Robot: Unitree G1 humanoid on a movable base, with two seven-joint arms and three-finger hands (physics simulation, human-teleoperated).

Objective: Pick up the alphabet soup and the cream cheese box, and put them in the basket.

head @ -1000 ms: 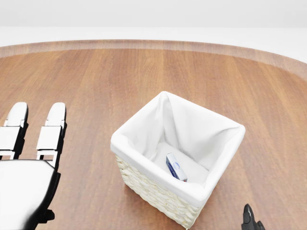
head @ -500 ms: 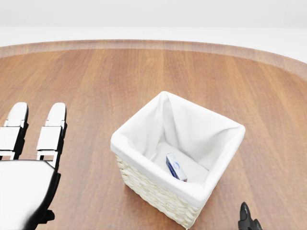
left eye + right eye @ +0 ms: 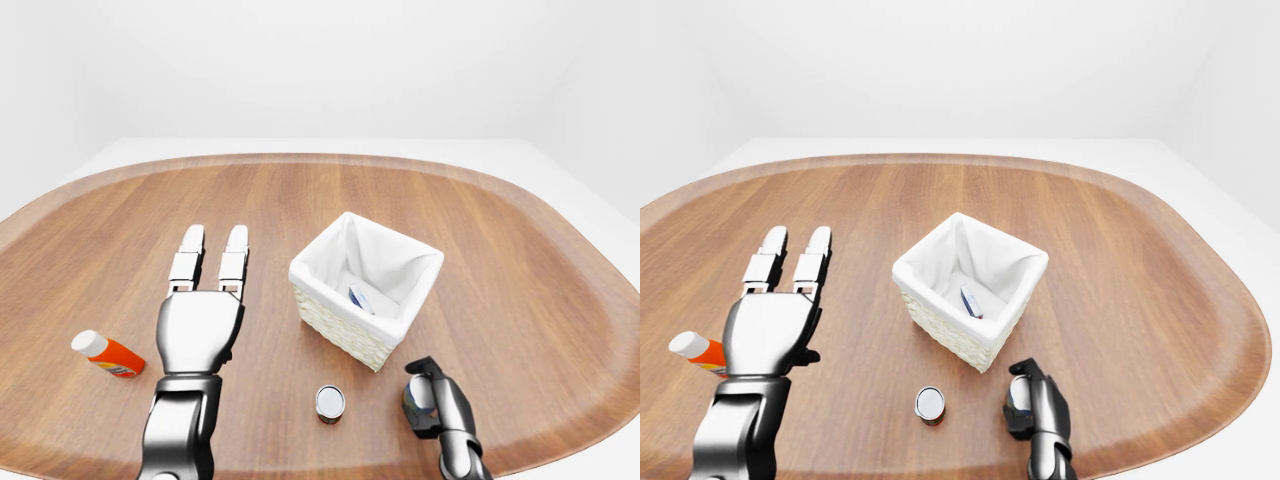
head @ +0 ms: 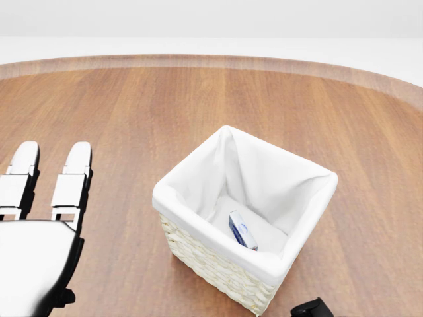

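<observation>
The alphabet soup can stands upright on the wooden table, below the basket's near corner in the left-eye view. The wicker basket has a white cloth liner, and the blue-and-white cream cheese box leans on its floor. My right hand hovers to the right of the can and apart from it, fingers curved and empty. Only its dark tip shows at the head view's bottom edge. My left hand is held flat and open over the table, left of the basket.
An orange bottle with a white cap lies on the table to the left of my left arm. The table's rounded rim runs along the top of the head view, with white floor beyond it.
In the head view my right hand's tip has slid left and lower along the bottom edge. The left hand, basket and box have not moved.
</observation>
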